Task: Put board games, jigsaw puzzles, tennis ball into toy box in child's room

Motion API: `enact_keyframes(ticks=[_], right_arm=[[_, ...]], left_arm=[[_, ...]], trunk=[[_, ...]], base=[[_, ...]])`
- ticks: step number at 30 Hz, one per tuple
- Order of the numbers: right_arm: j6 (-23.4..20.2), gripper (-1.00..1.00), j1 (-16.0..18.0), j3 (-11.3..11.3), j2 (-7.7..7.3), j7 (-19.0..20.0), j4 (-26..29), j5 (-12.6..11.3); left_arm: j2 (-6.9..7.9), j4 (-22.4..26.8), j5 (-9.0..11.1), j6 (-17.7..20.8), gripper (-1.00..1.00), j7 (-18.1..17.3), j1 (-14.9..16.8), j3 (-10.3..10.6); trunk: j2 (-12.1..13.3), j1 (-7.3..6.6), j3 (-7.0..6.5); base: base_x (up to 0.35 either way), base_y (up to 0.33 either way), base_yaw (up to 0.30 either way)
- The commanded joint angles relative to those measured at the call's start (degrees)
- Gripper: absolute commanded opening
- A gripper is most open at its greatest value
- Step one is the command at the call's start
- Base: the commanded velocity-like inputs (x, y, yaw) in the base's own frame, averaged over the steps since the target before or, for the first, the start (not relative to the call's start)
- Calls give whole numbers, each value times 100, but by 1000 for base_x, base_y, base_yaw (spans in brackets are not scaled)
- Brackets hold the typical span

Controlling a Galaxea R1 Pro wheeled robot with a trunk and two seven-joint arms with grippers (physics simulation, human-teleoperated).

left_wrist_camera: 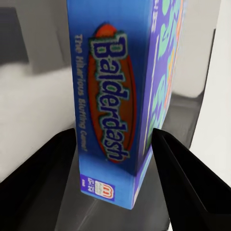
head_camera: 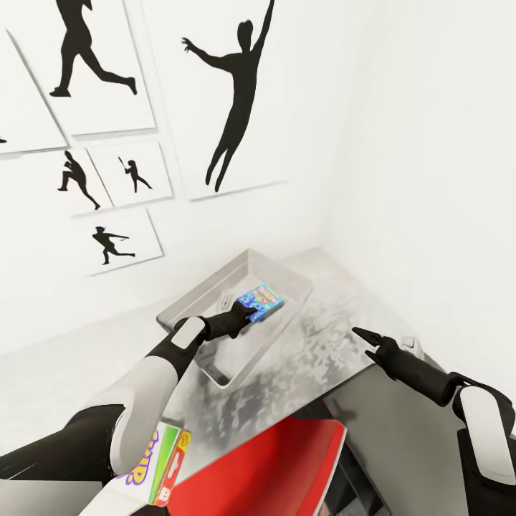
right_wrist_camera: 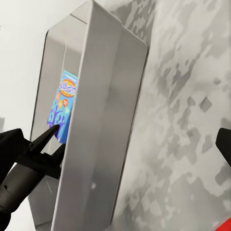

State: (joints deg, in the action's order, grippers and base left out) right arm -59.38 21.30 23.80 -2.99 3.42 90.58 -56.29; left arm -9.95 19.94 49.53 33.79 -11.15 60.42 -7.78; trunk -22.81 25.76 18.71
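The toy box is a pale grey bin standing on the table in the corner of the child's room. Inside its outline is a blue board game lettered Balderdash, with my left gripper shut on it, a black finger on each side. The right wrist view shows the same carton behind the box's near wall, with my left gripper on it. I cannot tell whether the carton touches the box floor. My right gripper hovers open over the table, right of the box. A Skip-Bo board game lies under my left arm.
White walls with black baseball-player prints close in the table's far and right sides. A red chair seat sits below the table's near edge. A darker grey lower shelf section runs under my right arm.
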Motion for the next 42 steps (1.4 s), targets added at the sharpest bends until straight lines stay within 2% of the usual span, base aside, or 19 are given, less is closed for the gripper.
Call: enact_keyframes(ticks=[1, 12, 29, 30, 42], right_arm=[[-30, 100, 6, 9, 0, 36, 2, 32], [-30, 100, 6, 10, 0, 36, 2, 31], [-30, 100, 6, 8, 0, 36, 1, 31], [-30, 100, 6, 8, 0, 36, 2, 31], [-30, 100, 6, 10, 0, 36, 3, 35]], left_arm=[[-5, 1, -5, 40, -100, -1, 5, -48], [-5, 1, -5, 40, -100, 2, 5, -48], [-5, 1, -5, 40, -100, 8, 5, -50], [-5, 1, -5, 40, 100, 8, 5, -49], [-5, 1, -5, 40, 100, 15, 5, -48]], trunk=[[-11, 3, 19], [-11, 3, 101], [-11, 3, 107], [-11, 3, 107], [-11, 3, 107]], base=[[0, 0, 0], [0, 0, 0], [0, 0, 0], [0, 0, 0], [0, 0, 0]])
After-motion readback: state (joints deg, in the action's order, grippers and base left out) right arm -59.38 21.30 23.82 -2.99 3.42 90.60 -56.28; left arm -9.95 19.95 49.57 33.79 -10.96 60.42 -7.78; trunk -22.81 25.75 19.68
